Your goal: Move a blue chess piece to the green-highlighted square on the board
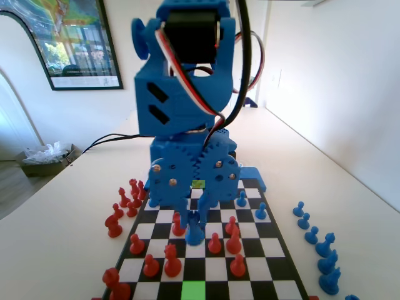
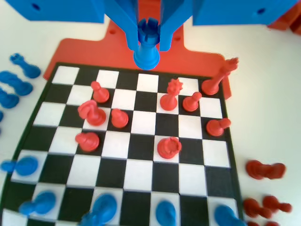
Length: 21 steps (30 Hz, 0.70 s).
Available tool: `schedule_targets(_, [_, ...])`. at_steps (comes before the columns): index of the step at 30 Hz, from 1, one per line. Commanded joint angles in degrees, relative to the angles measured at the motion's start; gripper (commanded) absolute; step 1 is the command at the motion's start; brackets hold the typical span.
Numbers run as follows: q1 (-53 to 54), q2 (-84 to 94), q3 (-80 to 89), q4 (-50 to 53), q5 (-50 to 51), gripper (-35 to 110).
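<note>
**Piece in my claw, green square still waiting**

Nearest the fixed camera, at the bottom edge of the board (image 1: 275, 262), lies the green-highlighted square (image 1: 193, 290), bright lime and bare. Red pieces (image 1: 170, 261) stand scattered on the squares just beyond it, and more blue pieces (image 1: 325, 247) wait in a line on the worktop (image 1: 56, 250) at the right of that view.

Further up the board, around its middle, my claw (image 1: 194, 220) is clenched on the blue chess piece (image 1: 194, 232). In the wrist view the piece (image 2: 146, 44) sits upright between my two jaws, its notched top gripped and its round base hanging free below, seemingly clear of the squares, though I cannot be sure.

So I judge the pickup done. What is left: carry the piece over the red pieces toward the fixed camera, lower it onto the green square and let go. A duller green square (image 1: 198, 184) lies behind my claw.
</note>
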Motion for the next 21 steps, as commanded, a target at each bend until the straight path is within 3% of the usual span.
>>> schedule_targets(1, [0.8,-0.2,-8.3,3.8,1.5,1])
schedule_targets(21, [0.9,-14.7,-26.4,13.4,5.7,1])
